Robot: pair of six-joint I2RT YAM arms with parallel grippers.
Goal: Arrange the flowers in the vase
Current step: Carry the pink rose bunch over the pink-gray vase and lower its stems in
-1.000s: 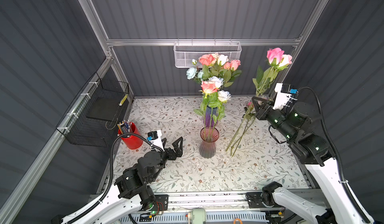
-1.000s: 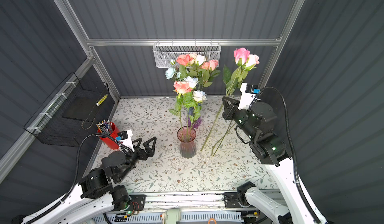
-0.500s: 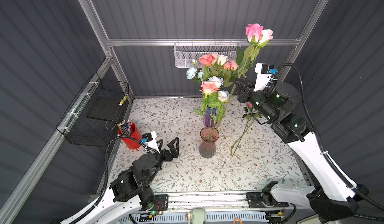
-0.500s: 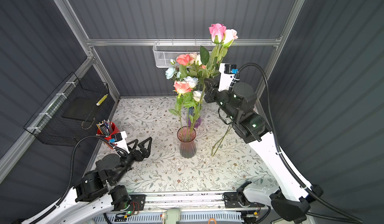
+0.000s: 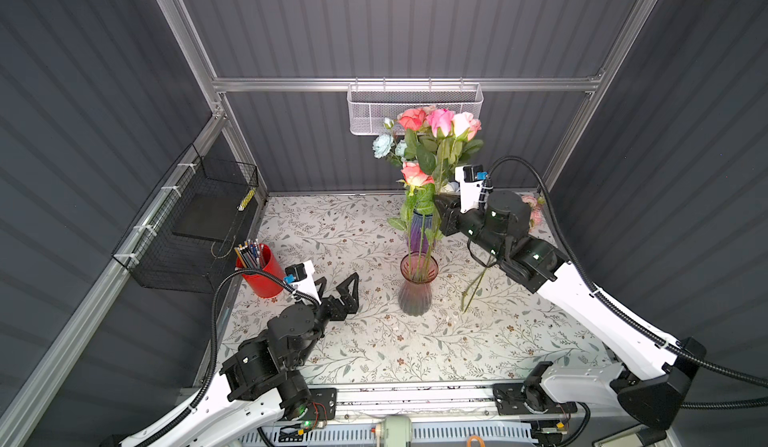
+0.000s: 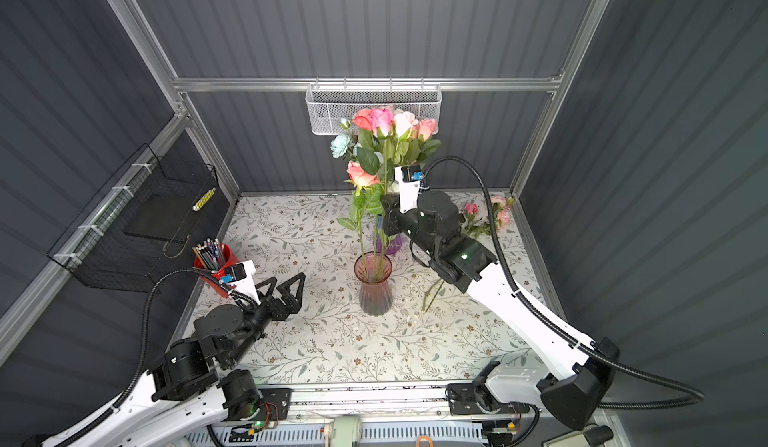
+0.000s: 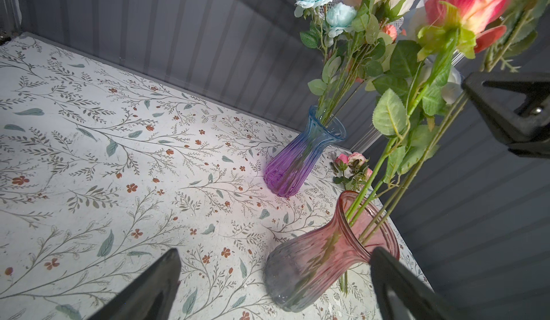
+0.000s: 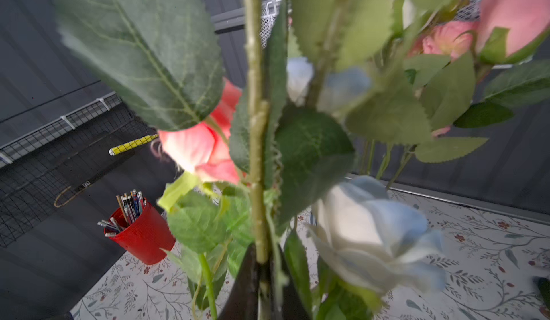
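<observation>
A pink glass vase (image 5: 417, 285) (image 6: 374, 285) (image 7: 327, 259) stands mid-table with a coral rose (image 5: 415, 173) and other green stems in it. My right gripper (image 5: 440, 208) (image 6: 384, 212) (image 8: 262, 253) hangs above it, shut on the stems of two flowers whose pink head (image 5: 442, 121) and cream head (image 5: 465, 123) rise high; their stems run down into the pink vase. Behind it, a purple vase (image 5: 419, 233) (image 7: 297, 161) holds a bunch with pale blue heads (image 5: 382, 146). My left gripper (image 5: 338, 279) (image 6: 286, 279) (image 7: 275, 253) is open and empty, left of the pink vase.
More flowers lie at the back right, small pink heads (image 5: 534, 208) (image 6: 498, 212) with a stem (image 5: 473, 291) reaching forward. A red cup of pencils (image 5: 266, 274) stands at the left edge. A black wire basket (image 5: 199, 224) hangs on the left wall and a white mesh basket (image 5: 415, 106) on the back wall.
My right arm has swung the two roses left from the right side, over the pink vase, and lowered them so their stems enter it. The left gripper has barely moved.
</observation>
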